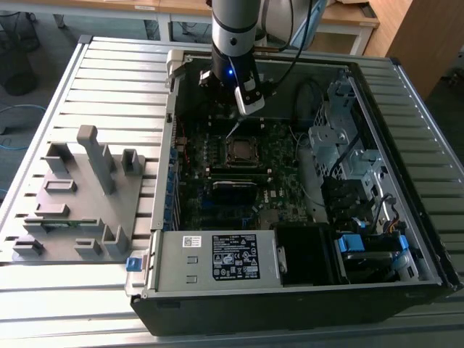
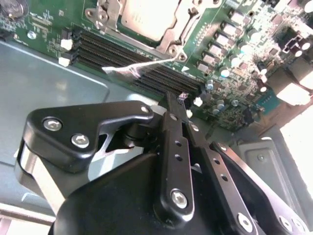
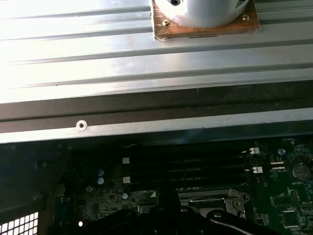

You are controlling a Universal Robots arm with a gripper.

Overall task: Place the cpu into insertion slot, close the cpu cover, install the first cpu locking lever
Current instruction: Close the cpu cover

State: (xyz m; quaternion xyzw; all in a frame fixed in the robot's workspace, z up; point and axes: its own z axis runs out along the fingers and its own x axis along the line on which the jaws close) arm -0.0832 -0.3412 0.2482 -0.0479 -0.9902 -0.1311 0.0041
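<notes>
tool (image 2: 180, 100) pressed together beside dull silver cpu (image 2: 146, 17), seated under closed cpu cover (image 2: 178, 34)

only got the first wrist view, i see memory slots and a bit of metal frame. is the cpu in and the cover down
observer: Yes, in the second wrist view the cpu sits seated with the cpu cover lying flat over its edges.
operator: and the lever
observer: The locking lever is not latched; it is a thin wire jutting from the cover's corner across the memory slots.
operator: wheres the gripper
observer: The gripper is shut on nothing, tip close to that lever; contact I cannot judge.
</notes>
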